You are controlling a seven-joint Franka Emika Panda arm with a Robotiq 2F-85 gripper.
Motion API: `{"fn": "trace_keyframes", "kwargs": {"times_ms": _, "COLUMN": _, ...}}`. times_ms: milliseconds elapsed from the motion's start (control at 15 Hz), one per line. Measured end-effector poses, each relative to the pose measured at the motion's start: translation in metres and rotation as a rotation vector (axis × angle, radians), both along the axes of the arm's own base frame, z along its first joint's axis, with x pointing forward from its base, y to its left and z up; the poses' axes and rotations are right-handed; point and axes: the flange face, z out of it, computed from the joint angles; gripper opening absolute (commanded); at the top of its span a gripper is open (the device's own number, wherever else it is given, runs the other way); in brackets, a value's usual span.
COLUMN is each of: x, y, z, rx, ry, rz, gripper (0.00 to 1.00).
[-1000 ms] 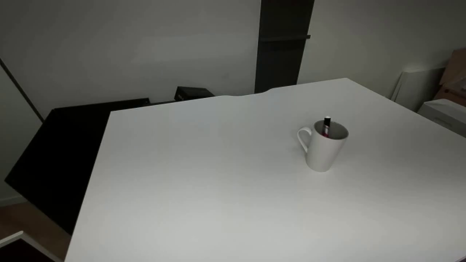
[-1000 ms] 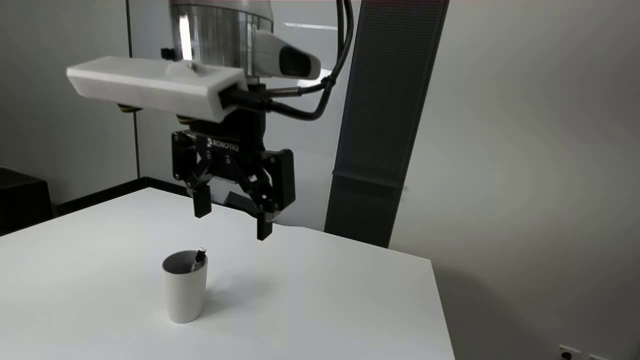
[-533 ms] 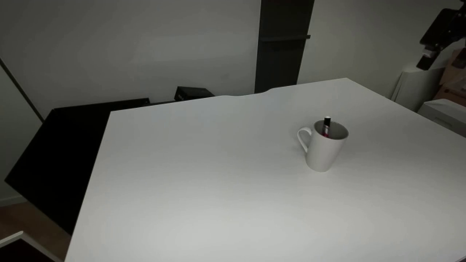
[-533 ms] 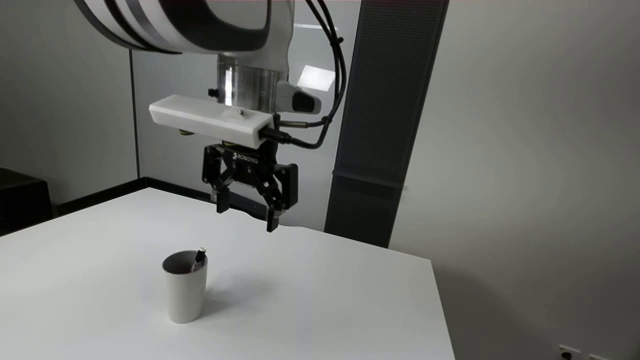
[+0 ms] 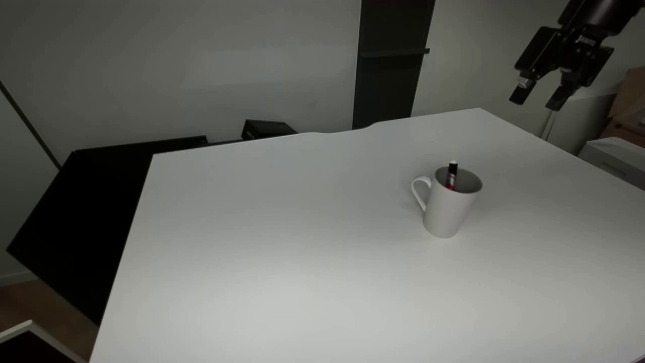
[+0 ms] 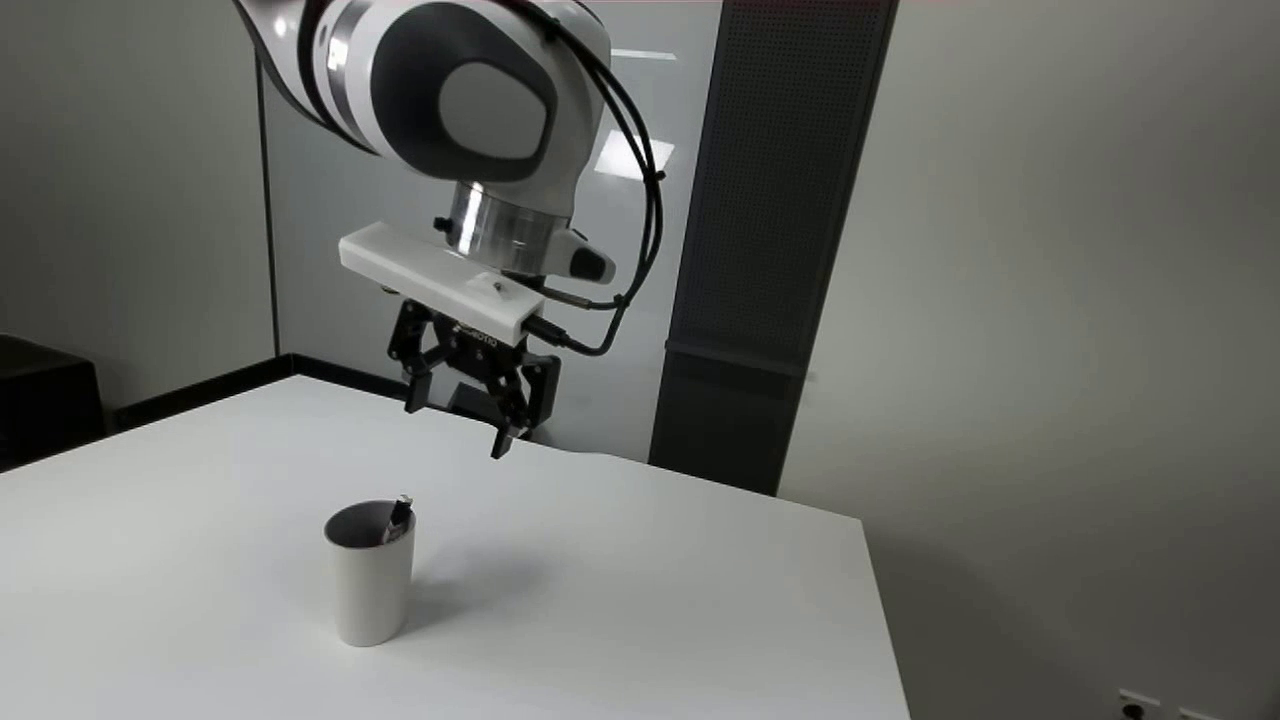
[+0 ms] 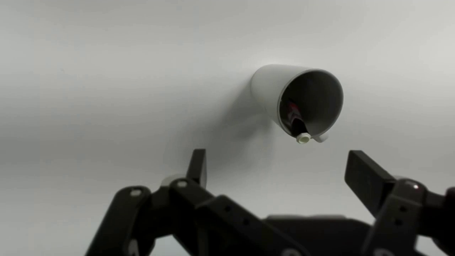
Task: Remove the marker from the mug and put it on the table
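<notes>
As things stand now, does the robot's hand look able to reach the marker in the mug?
Probably yes, after moving closer: the hand is open, the marker sticks out of the mug, and no obstacle shows between hand and marker.

black marker (image 5: 452,172) leaning inside white handled mug (image 5: 448,214), mug upright on white table (image 5: 282,242)

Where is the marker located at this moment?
In the wrist view, right of centre, the marker leans inside the white mug, its pale end over the rim near the handle.
</notes>
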Motion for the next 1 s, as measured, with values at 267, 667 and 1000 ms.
{"fn": "trace_keyframes", "kwargs": {"times_ms": 267, "x": 0.007, "y": 0.0, "z": -0.006, "rx": 0.0, "ry": 0.007, "rz": 0.003, "gripper": 1.0}}
{"fn": "trace_keyframes", "kwargs": {"times_ms": 667, "x": 0.009, "y": 0.009, "z": -0.015, "rx": -0.004, "ry": 0.016, "rz": 0.03, "gripper": 1.0}}
{"fn": "trace_keyframes", "kwargs": {"times_ms": 1000, "x": 0.02, "y": 0.026, "z": -0.046, "rx": -0.024, "ry": 0.006, "rz": 0.062, "gripper": 1.0}}
